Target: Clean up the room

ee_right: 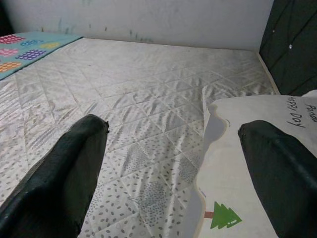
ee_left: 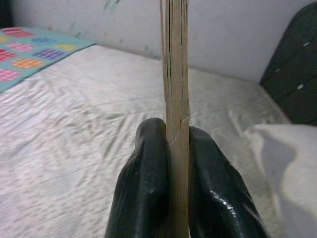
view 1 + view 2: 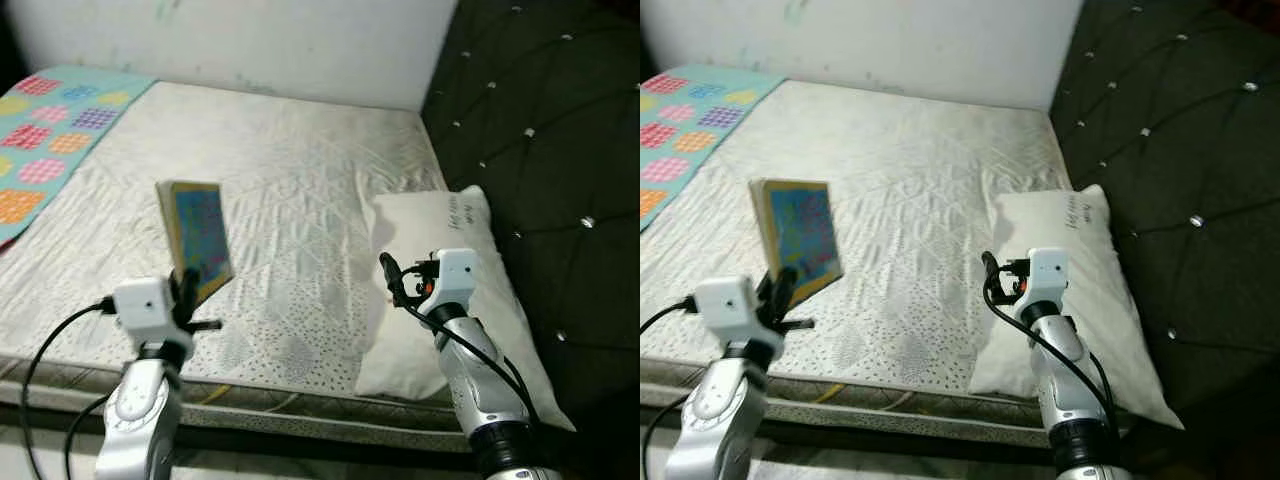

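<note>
Directly ahead lies a bed (image 3: 300, 200) covered with a pale quilted sheet, pushed against a white wall (image 3: 280, 45). A dark tufted headboard (image 3: 540, 130) studded with shiny buttons runs along the robot's right side. At the far left corner of the bed lies a turquoise blanket (image 3: 50, 130) patterned with coloured squares.

The left gripper (image 3: 186, 288) is raised above the near edge of the bed, and its two black fingers (image 2: 148, 188) are pinched tight on the lower edge of a thin book (image 3: 198, 238). The book stands nearly upright, lifted clear of the sheet, with its blue, colourful cover facing toward the right and its pale page edges visible in the left wrist view.

The right gripper (image 3: 392, 280) hovers over the near edge of a white pillow (image 3: 450, 300), which lies at the right side of the bed against the headboard. Its fingers (image 1: 59, 183) are spread wide apart and hold nothing. The pillow carries dark handwritten-style lettering near its far end and a small green tree print (image 1: 222, 218) near its left edge.
</note>
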{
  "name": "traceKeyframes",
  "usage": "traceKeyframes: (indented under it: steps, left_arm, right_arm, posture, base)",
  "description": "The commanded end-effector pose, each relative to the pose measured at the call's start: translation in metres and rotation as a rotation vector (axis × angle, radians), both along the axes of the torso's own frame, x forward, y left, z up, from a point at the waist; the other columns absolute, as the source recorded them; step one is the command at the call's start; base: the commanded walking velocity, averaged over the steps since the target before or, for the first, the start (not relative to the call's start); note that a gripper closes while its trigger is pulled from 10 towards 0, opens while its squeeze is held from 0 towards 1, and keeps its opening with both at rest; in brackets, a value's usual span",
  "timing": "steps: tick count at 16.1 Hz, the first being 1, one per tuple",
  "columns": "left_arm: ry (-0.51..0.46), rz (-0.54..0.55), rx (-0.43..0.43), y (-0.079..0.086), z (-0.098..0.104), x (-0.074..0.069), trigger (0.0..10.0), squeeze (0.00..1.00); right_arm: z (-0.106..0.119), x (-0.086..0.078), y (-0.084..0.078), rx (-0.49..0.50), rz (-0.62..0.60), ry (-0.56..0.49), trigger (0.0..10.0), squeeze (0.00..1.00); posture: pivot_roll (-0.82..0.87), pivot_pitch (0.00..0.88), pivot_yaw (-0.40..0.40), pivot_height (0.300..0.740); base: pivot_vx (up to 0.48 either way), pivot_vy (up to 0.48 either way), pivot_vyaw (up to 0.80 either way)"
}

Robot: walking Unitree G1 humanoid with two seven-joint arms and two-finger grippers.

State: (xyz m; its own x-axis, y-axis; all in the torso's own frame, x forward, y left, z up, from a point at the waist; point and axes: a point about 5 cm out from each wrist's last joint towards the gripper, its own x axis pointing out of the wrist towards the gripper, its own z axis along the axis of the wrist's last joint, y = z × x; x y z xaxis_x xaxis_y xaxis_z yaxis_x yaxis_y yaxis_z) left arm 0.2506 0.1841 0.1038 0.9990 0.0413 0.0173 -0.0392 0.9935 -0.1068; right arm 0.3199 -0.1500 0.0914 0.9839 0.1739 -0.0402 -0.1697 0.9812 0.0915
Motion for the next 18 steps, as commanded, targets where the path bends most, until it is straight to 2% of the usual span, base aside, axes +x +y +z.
traceKeyframes:
  steps: [1, 3, 5, 7, 9, 10, 12, 15, 16, 18]
  left_arm:
    - [-0.075, 0.007, 0.022, 0.001, 0.015, 0.000, 10.0, 0.00]
    - [-0.050, 0.053, 0.046, 0.021, 0.011, -0.012, 10.0, 0.00]
    - [-0.018, 0.072, 0.058, 0.029, 0.004, -0.028, 10.0, 0.00]
    - [-0.002, 0.098, 0.054, 0.034, 0.001, -0.039, 10.0, 0.00]
    - [0.003, 0.123, 0.045, 0.036, 0.000, -0.043, 10.0, 0.00]
    - [-0.005, 0.123, 0.045, 0.036, 0.002, -0.041, 10.0, 0.00]
    - [-0.044, 0.081, 0.060, 0.030, 0.009, -0.030, 10.0, 0.00]
    - [-0.086, 0.041, 0.062, 0.023, 0.019, -0.014, 10.0, 0.00]
    - [-0.115, -0.026, 0.072, 0.015, 0.025, -0.001, 10.0, 0.00]
    - [-0.113, -0.063, 0.059, 0.011, 0.025, 0.006, 10.0, 0.00]
  right_arm:
    - [0.002, -0.003, -0.010, -0.006, -0.027, -0.011, 10.0, 0.00]
    - [0.001, -0.015, -0.029, -0.052, -0.089, -0.010, 10.0, 0.00]
    - [-0.001, -0.032, -0.054, -0.111, -0.130, -0.004, 10.0, 0.00]
    - [-0.001, -0.047, -0.069, -0.114, -0.127, 0.003, 10.0, 0.00]
    - [0.000, -0.061, -0.073, -0.103, -0.079, 0.009, 10.0, 0.00]
    - [0.001, -0.068, -0.072, -0.095, -0.047, 0.015, 10.0, 0.00]
    - [-0.003, -0.087, -0.080, -0.154, -0.065, 0.048, 10.0, 0.00]
    - [0.000, -0.088, -0.094, -0.230, -0.123, 0.060, 10.0, 0.00]
    - [0.009, -0.087, -0.100, -0.274, -0.130, 0.042, 10.0, 0.00]
    - [0.015, -0.083, -0.097, -0.315, -0.085, 0.012, 10.0, 0.00]
  posture:
    - [-0.02, 0.055, -0.090, 0.740]
    - [-0.03, 0.064, -0.093, 0.740]
    - [-0.04, 0.072, -0.095, 0.740]
    - [-0.05, 0.083, -0.100, 0.740]
    - [-0.05, 0.085, -0.102, 0.740]
    - [-0.06, 0.082, -0.101, 0.740]
    - [-0.08, 0.069, -0.094, 0.740]
    - [-0.11, 0.068, -0.083, 0.740]
    - [-0.13, 0.070, -0.056, 0.740]
    - [-0.16, 0.071, -0.012, 0.740]
  base:
    - [0.000, 0.000, 0.00]
    - [0.000, 0.000, 0.00]
    - [0.000, 0.000, 0.00]
    - [0.000, 0.000, 0.00]
    - [0.000, 0.000, 0.00]
    - [0.000, 0.000, 0.00]
    - [0.000, 0.000, 0.00]
    - [0.000, 0.000, 0.00]
    - [0.000, 0.000, 0.00]
    - [0.000, 0.000, 0.00]
